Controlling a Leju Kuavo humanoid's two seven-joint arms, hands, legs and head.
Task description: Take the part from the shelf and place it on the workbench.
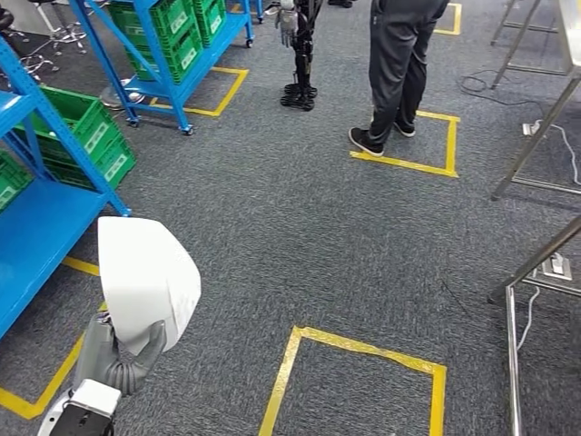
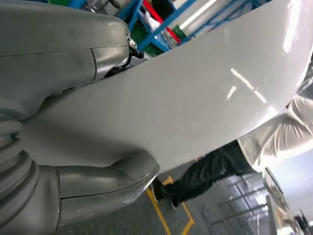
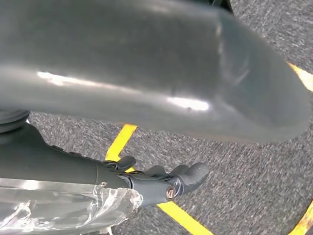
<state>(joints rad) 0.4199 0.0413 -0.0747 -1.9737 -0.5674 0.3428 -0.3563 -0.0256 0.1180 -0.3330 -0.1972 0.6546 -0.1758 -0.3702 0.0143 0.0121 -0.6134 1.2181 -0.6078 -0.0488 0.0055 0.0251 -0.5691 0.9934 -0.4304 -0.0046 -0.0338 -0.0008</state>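
My left hand (image 1: 113,359) grips a smooth white shell-shaped part (image 1: 143,277) from below, low at the left of the head view and above the carpet. Up close, the white part (image 2: 191,103) sits between the grey thumb (image 2: 96,183) and the fingers (image 2: 62,44) of that hand. My right hand (image 3: 147,122) hangs over the carpet with nothing in it, its thick thumb (image 3: 147,73) apart from the dark fingers (image 3: 177,181). The blue shelf (image 1: 41,227) is at the left. Metal legs of the workbench (image 1: 541,259) stand at the right.
A person in dark trousers (image 1: 400,64) stands ahead on a yellow taped square (image 1: 448,145). Another robot's legs (image 1: 300,64) stand beside them. Green crates (image 1: 89,136) fill the blue racks. A taped square (image 1: 356,381) marks the grey carpet in front of me.
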